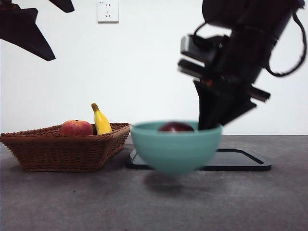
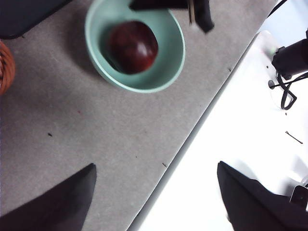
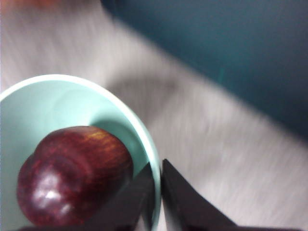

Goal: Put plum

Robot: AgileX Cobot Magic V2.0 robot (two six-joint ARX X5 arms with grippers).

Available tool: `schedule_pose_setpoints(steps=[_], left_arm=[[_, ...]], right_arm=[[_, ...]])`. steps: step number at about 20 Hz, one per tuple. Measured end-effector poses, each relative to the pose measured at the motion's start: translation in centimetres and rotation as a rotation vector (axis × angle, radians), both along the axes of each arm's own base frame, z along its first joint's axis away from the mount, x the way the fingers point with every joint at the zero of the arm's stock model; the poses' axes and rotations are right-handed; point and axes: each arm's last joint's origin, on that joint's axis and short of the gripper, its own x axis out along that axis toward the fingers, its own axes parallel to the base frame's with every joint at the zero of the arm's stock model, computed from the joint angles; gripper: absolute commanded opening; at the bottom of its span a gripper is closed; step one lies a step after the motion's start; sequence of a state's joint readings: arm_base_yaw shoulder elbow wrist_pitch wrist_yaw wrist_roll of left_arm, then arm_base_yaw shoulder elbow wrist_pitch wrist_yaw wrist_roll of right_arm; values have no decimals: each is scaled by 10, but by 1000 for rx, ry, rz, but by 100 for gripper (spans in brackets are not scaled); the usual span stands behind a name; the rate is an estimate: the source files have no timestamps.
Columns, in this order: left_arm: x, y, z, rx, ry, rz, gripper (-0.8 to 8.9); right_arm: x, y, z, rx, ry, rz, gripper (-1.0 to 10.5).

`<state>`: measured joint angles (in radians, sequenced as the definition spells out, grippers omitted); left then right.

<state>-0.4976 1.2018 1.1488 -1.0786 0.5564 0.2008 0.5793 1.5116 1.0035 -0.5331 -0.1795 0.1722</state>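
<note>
Right now your right gripper is pinched narrow on the rim of the teal bowl, one jaw inside the wall and one outside. You can see in the front view that the bowl hangs clear of the grey table, with a soft shadow under it, in front of the black tray. The plum lies inside the bowl, resting low against the wall near the clamped rim; from the front only its dark top shows above the edge. Your left wrist view looks down on the same bowl with the plum in it, and the right gripper's black jaws show at the bowl's far rim.

Your left gripper is spread wide and holds nothing, well apart from the bowl, above the table's edge.

Beside the tray stands the wicker basket, holding a red-orange fruit and a yellow banana that leans upright behind it. A white wall socket sits on the wall above.
</note>
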Motion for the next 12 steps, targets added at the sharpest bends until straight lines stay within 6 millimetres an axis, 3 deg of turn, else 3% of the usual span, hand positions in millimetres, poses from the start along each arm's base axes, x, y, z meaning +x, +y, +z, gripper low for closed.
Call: schedule_pose_setpoints(steps=[4, 7, 12], left_arm=[[0, 0, 0, 0, 0, 0, 404], [0, 0, 0, 0, 0, 0, 404], [0, 0, 0, 0, 0, 0, 404]], right_arm=[[20, -13, 23, 38, -67, -74, 13], [48, -32, 43, 64, -127, -160, 13], [96, -46, 30, 38, -101, -240, 13]])
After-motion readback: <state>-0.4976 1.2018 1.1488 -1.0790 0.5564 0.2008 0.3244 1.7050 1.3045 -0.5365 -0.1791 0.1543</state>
